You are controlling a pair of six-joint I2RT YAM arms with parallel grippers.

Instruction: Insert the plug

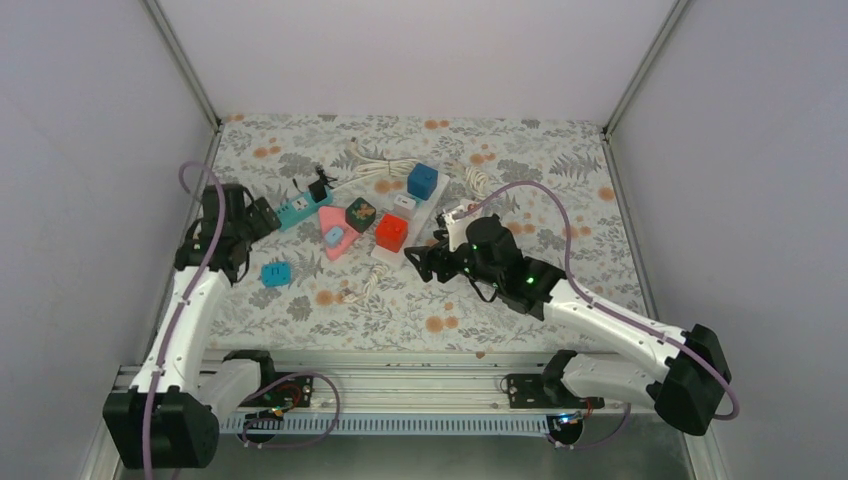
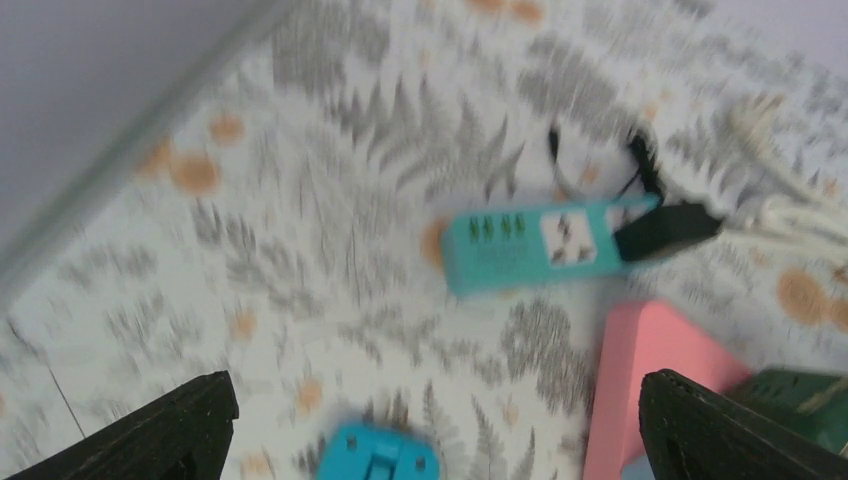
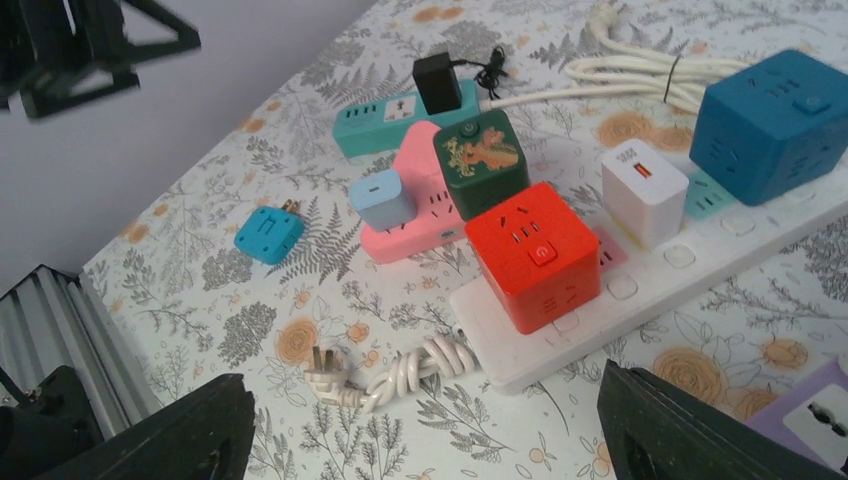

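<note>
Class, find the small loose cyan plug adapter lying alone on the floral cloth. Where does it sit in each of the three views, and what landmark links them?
Top external: the small cyan plug adapter lies left of centre.
Left wrist: at the bottom edge, left of centre, partly cut off.
Right wrist: left of centre.
Shared landmark: the teal power strip carrying a black charger, just beyond the adapter in every view.

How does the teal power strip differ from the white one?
The teal power strip is short; the white power strip is much longer. The teal one carries one black plug; the white one carries a red cube, a white charger and a blue cube. Both lie flat on the table.
</note>
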